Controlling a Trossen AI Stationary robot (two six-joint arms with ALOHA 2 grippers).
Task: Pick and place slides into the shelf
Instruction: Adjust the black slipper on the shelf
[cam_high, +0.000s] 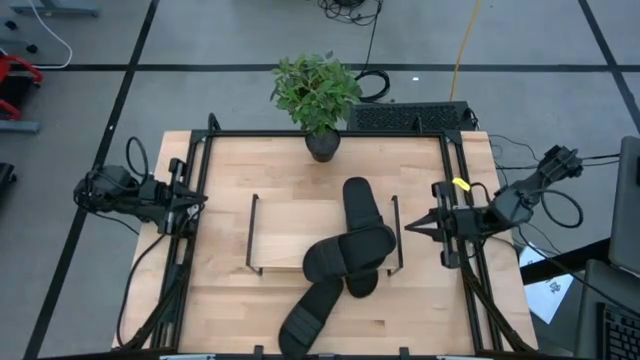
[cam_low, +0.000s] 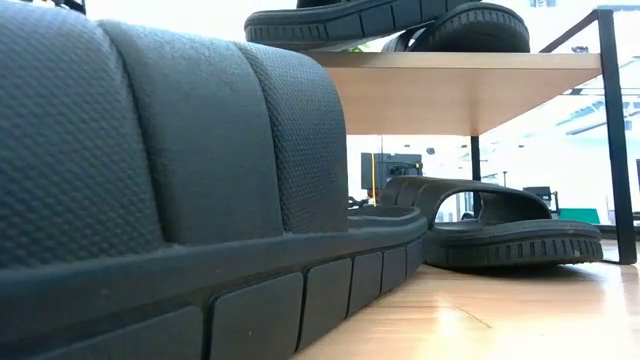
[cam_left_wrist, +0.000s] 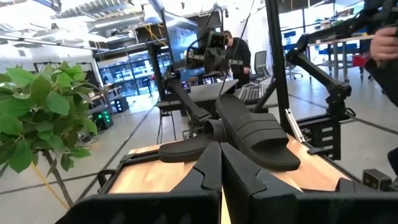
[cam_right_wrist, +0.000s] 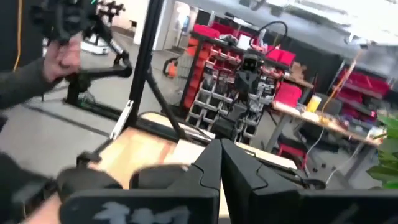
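Black slides overlapped at the shelf's four o'clock; we judged them slip-prone. Left gripper and right gripper were closed, empty.

4 slides, 1 shelf, 1 plant

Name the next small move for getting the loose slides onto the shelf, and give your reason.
Probably the right gripper should open and move toward the slide lying on the tabletop at the near edge, outside the shelf. Both grippers are shut and empty, the right one moving, the left gripper parked at the table's opposite side. The shelf's left half looks bare, so there is room to place it.
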